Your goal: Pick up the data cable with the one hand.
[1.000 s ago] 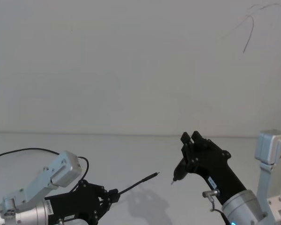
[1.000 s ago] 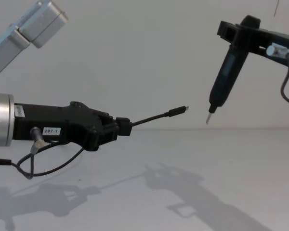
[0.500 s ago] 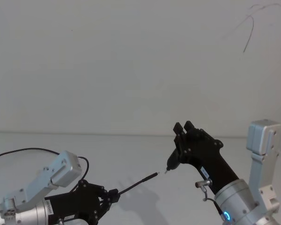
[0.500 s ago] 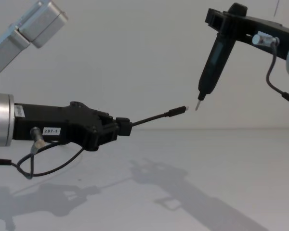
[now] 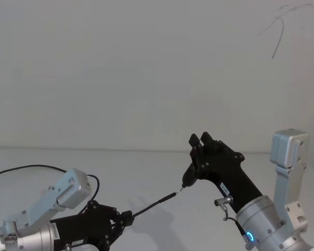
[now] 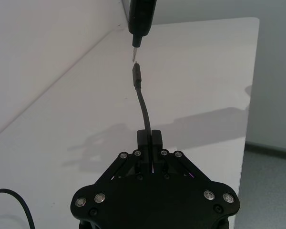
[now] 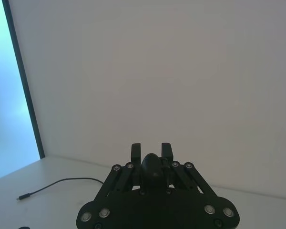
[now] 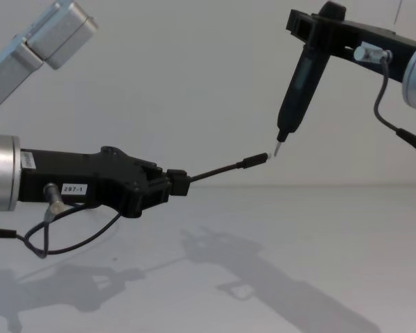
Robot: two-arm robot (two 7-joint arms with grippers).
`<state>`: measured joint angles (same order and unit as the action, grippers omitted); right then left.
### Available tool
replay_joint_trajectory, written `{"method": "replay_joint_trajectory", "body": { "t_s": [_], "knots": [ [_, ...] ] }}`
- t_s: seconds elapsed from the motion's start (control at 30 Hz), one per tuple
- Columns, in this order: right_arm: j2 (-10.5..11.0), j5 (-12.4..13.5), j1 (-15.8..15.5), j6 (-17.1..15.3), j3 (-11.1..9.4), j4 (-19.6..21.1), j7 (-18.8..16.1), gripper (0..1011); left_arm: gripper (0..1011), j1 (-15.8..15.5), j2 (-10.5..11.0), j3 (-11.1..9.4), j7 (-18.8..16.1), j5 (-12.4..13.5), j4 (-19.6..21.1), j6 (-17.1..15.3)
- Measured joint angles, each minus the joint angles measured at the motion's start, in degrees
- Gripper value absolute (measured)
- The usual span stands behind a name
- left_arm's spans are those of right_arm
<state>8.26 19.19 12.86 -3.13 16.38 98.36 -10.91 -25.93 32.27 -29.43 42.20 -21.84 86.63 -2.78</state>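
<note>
My left gripper [image 8: 179, 184], black with a white "297-1" label, is shut on the data cable [image 8: 215, 171]. It holds the thin black cord out over the white table, level and slightly raised, with its small plug [image 8: 254, 161] pointing toward the right arm. In the left wrist view the cable [image 6: 142, 101] rises from between the fingers [image 6: 155, 138]. My right gripper [image 8: 312, 24] is shut on a black pen-shaped tool [image 8: 298, 90]. That tool's pale tip sits right at the plug's metal end. In the head view, the left gripper [image 5: 126, 217] is low left and the right gripper [image 5: 199, 141] is centre right.
The white table [image 8: 298, 243] meets a plain white wall behind. A loose black cord [image 5: 26, 168] arcs across the table at the left. Another thin cord [image 7: 62, 183] with a small plug lies on the table in the right wrist view. Silver arm links [image 5: 289, 149] stand at right.
My right gripper has carried the pen-shaped tool leftward and slightly up, bringing its tip from a gap away to the cable's plug end. The left gripper and cable have stayed still.
</note>
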Motion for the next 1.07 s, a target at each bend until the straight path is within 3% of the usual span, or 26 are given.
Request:
{"method": "replay_joint_trajectory", "body": {
  "t_s": [1.07],
  "knots": [
    [1.83, 1.91, 1.04, -2.66, 1.08, 0.31, -1.20, 251, 46, 0.00, 0.00, 0.00, 0.00, 0.00, 0.00, 0.00]
  ]
}}
